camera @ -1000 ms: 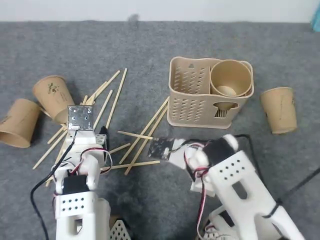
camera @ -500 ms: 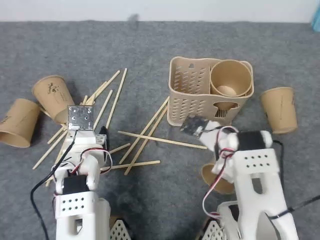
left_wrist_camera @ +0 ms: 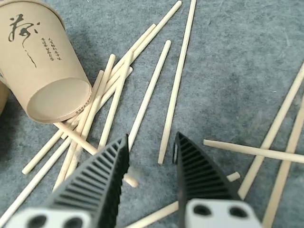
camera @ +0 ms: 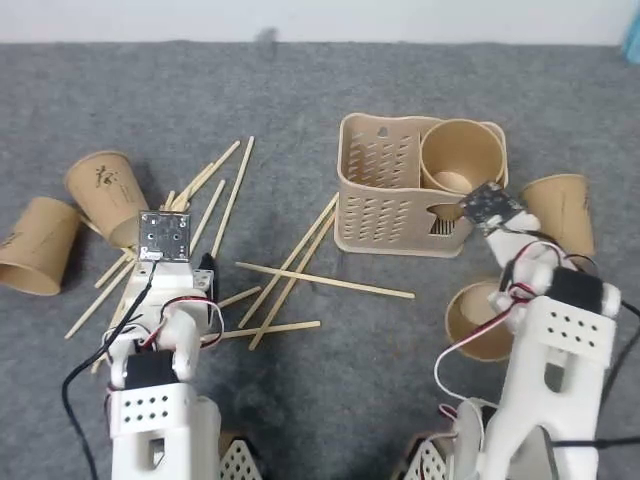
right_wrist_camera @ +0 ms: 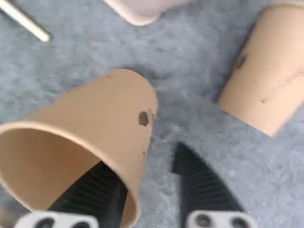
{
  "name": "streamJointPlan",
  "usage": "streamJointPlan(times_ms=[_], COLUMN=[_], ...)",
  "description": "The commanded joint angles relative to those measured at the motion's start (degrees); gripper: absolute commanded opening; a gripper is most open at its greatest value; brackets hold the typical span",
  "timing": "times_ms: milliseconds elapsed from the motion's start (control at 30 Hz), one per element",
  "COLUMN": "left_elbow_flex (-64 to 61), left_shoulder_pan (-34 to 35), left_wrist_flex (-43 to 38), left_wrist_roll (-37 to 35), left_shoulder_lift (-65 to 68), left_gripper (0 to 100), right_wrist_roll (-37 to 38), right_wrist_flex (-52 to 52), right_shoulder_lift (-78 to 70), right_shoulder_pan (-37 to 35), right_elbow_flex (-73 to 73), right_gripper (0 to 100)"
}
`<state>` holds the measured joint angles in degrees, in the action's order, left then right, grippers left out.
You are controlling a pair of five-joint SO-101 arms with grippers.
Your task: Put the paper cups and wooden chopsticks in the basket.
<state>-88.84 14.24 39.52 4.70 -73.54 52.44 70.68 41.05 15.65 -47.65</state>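
Observation:
The tan basket (camera: pixel 385 215) stands at mid-table with one paper cup (camera: pixel 462 155) upright in its right compartment. Another paper cup (camera: pixel 478 320) (right_wrist_camera: pixel 95 118) lies on its side beside the right arm (camera: pixel 550 335). My right gripper (right_wrist_camera: pixel 145 159) is open at this cup's mouth, with the rim wall between its fingers. A further cup (camera: pixel 558 218) (right_wrist_camera: pixel 266 80) lies right of the basket. Wooden chopsticks (camera: pixel 285 275) (left_wrist_camera: pixel 175 80) lie scattered left of the basket. My left gripper (left_wrist_camera: pixel 151 142) (camera: pixel 205 270) hangs open just above them, holding nothing.
Two more paper cups (camera: pixel 108 195) (camera: pixel 38 245) lie at the far left, the nearer one (left_wrist_camera: pixel 45 71) resting on chopsticks. A basket corner (right_wrist_camera: pixel 142 9) and a chopstick end (right_wrist_camera: pixel 23 21) lie just beyond the right gripper. Grey carpet covers the table.
The right arm has swung from the table's middle over to the right. The tipped cup, hidden beneath it before, now shows and sits farther right. The left arm has not moved.

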Motion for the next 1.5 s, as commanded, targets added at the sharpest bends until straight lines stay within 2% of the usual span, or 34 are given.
streamJointPlan(times_ms=[0,333,500,700,867,1200,1467], left_elbow_flex=[0.6,0.5,0.5,0.4,0.4,0.4,0.4], left_shoulder_pan=[0.3,0.3,0.3,0.3,0.3,0.3,0.3], left_wrist_flex=[0.2,0.3,0.3,0.4,0.4,0.4,0.4], left_wrist_roll=[0.5,0.6,0.6,0.6,0.6,0.6,0.6], left_shoulder_lift=[-0.8,-0.8,-0.8,-0.8,-0.8,-0.8,-0.8], left_gripper=[14,14,14,14,14,14,14], right_wrist_roll=[-0.5,-10.9,-13.5,-13.5,-14.8,-17.8,-17.8], right_wrist_flex=[-1.1,1.8,4.7,3.6,2.1,5.6,16.0], right_shoulder_lift=[-0.1,-0.8,-0.8,-2.0,-12.5,-44.4,-55.9], right_shoulder_pan=[4.0,17.5,23.0,27.7,31.8,37.5,37.7], right_elbow_flex=[0.6,10.3,15.6,16.2,20.5,45.5,62.5], right_gripper=[2.4,0.7,0.7,0.7,0.7,1.2,21.9])
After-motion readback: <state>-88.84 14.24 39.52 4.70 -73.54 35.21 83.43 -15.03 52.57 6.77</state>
